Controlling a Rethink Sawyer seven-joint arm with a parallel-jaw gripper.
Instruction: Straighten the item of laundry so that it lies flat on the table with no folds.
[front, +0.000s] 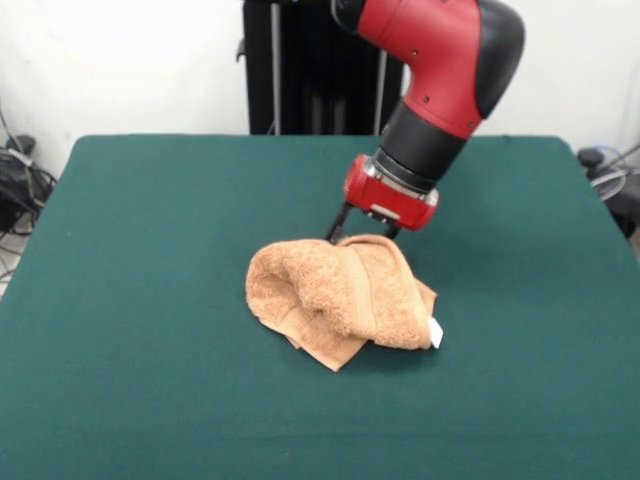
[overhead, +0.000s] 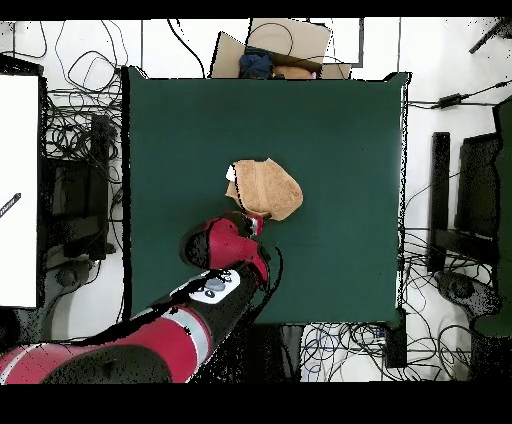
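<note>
1. The bench (front: 130, 380) is dark green and bare at the near side in the front view.
2. The towel (front: 335, 300) lies a little past that bare part, near the middle of the bench. It is bunched up and folded over itself, not flat.
3. A small white tag (front: 436, 333) sticks out at the towel's near right edge in the front view.
4. Just behind the towel is the gripper (front: 363, 232). Its two dark fingers point down and touch the far edge of the towel.
5. The fingers look a bit apart, with the towel's far edge at or between their tips. They have not pinched the cloth yet.
6. Behind the gripper, the red and black arm (front: 440, 70) comes down from above.
7. From overhead, the towel (overhead: 266, 188) is one lump, with the gripper (overhead: 256, 222) at the edge that faces the robot.
8. I think the step now is to grab this far edge.
9. To do it well, pinch only the top layer, not the whole lump.
10. Then lift a little and pull slowly away from the pile, so the folded part can open.
11. Most of the job looks not done yet.
</note>
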